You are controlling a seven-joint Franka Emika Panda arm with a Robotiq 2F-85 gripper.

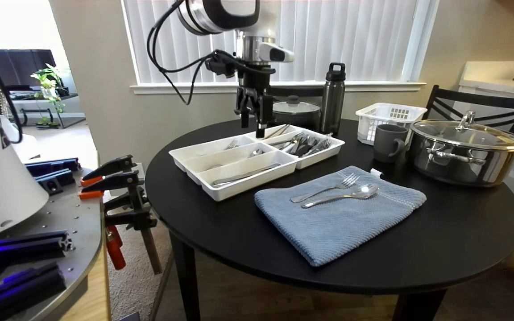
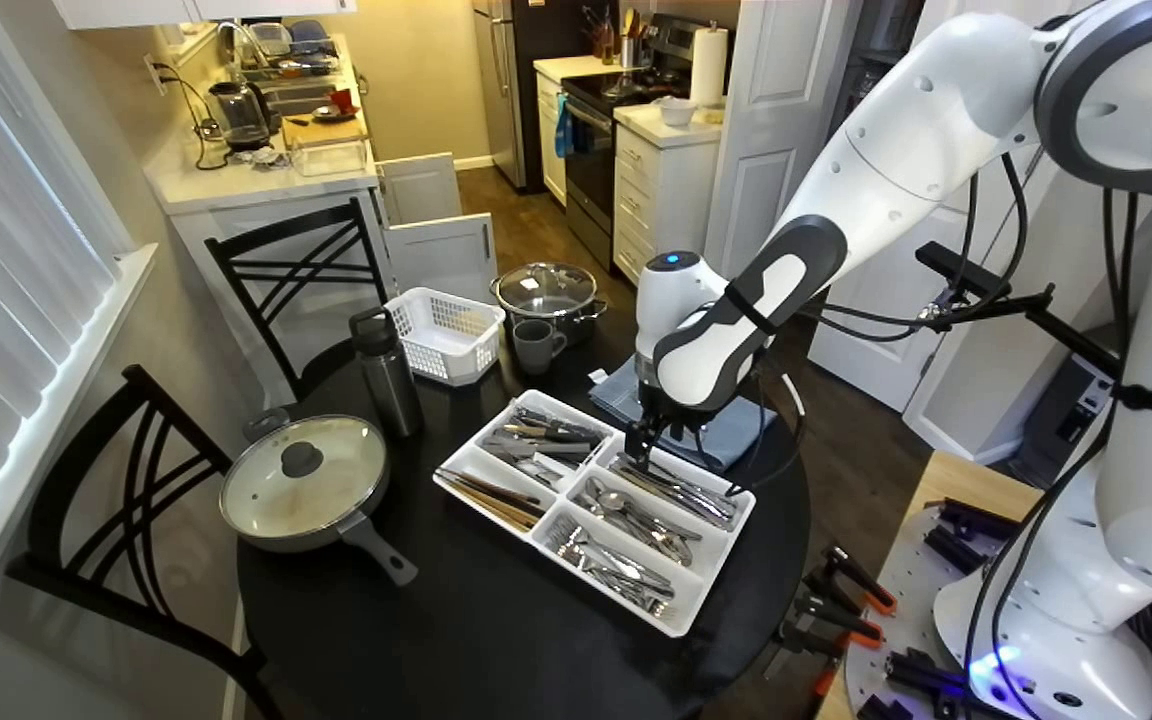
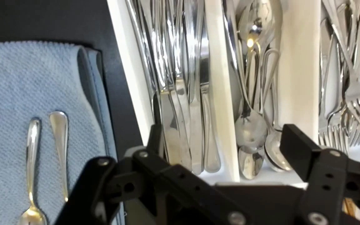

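A white plastic cutlery tray (image 1: 257, 179) sits near the edge of the round black tabletop (image 1: 239, 240), on the side of the robot's base (image 2: 1096, 650). Its compartments hold glossy silver knives (image 3: 192, 134), smooth-bowled spoons (image 3: 251, 131), tined forks (image 3: 355, 93) and slim brown chopsticks (image 2: 488, 500). The black pincer (image 3: 227, 143) hangs above it, jaws spread apart. Beside the tray, a folded blue towel (image 1: 341, 227) carries a lone fork (image 1: 341, 183) and a lone spoon (image 1: 364, 192).

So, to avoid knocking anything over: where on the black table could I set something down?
One bare patch of the table lies between the lidded pan and the cutlery tray; another between the towel and steel pot. It's crowded where pot, mug, basket and bottle stand close, and at the tray, below the end effector.
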